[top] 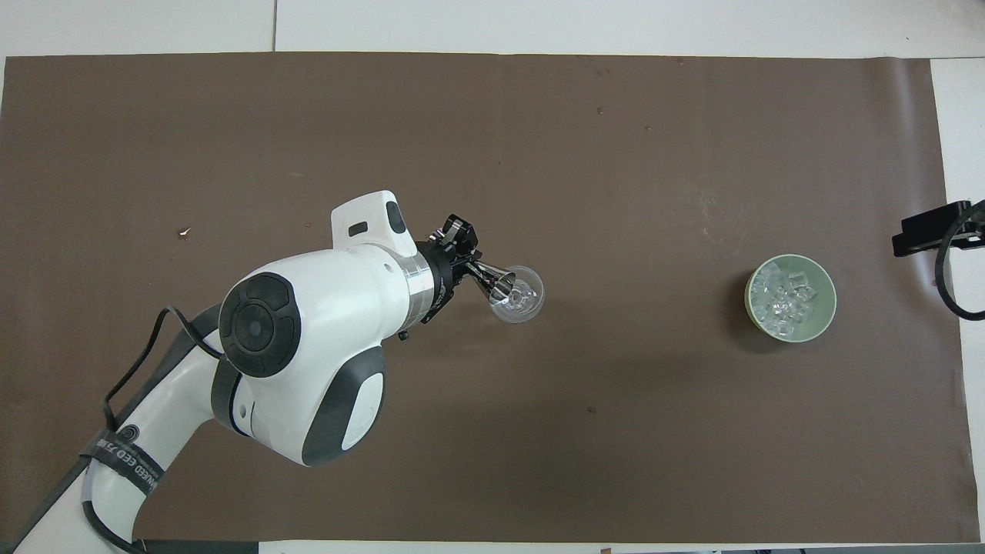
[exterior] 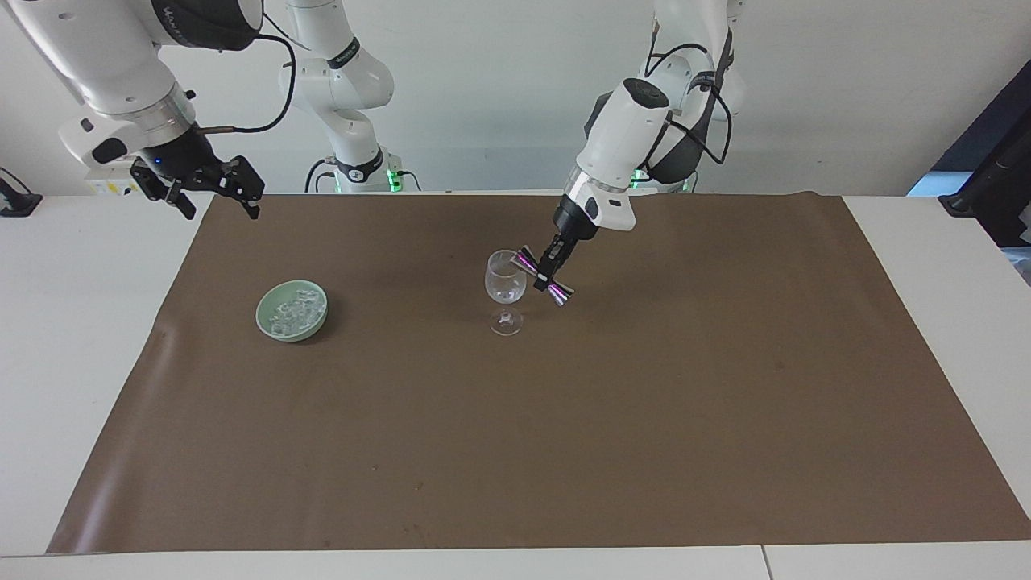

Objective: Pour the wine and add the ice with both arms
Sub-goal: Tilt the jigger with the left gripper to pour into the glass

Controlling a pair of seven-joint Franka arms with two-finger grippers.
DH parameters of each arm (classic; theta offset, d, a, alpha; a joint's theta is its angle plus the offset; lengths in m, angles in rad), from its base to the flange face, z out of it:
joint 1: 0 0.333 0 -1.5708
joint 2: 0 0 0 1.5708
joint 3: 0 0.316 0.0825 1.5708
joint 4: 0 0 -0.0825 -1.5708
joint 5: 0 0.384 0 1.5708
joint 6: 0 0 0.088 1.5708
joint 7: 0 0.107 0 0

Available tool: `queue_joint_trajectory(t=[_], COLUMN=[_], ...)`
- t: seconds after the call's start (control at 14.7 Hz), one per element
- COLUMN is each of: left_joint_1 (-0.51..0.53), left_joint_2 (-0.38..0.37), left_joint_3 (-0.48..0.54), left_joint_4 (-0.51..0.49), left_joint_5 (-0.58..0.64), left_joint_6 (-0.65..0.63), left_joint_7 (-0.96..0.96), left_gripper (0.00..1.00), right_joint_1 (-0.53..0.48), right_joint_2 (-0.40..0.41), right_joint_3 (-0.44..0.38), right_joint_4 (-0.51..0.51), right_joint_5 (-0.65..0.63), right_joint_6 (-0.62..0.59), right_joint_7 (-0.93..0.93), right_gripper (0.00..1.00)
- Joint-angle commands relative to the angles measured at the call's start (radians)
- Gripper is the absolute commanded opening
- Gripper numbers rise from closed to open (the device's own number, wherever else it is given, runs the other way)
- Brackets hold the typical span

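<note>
A clear stemmed wine glass stands upright mid-mat; it also shows in the overhead view. My left gripper is shut on the waist of a metal jigger. The jigger is tilted, with one mouth at the glass's rim. A pale green bowl holds the ice, several clear cubes, toward the right arm's end. My right gripper waits open and empty, up in the air over the middle of the mat's right edge; only a part of it shows at the overhead view's edge.
A brown mat covers most of the white table. The left arm's big white forearm hides part of the mat in the overhead view.
</note>
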Motion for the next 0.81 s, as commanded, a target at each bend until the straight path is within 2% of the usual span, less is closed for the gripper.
queue_joint_trajectory(t=[0.0,0.75], left_joint_1=[-0.029,-0.043], left_joint_2=[0.024,0.038], left_joint_3=[0.013,0.012], left_joint_4=[0.042,0.075], left_joint_5=[0.029,0.223], left_joint_6=[0.015,0.004], left_joint_7=[-0.043,-0.043], left_gripper=[0.0,0.0], right_joint_1=[-0.006,0.005], right_joint_2=[-0.018,-0.018], right_joint_3=[0.004,0.005], right_joint_4=[-0.02,-0.02], right_joint_5=[0.017,0.016], right_joint_6=[-0.004,-0.003], right_joint_7=[0.012,0.012], right_gripper=[1.0,1.0])
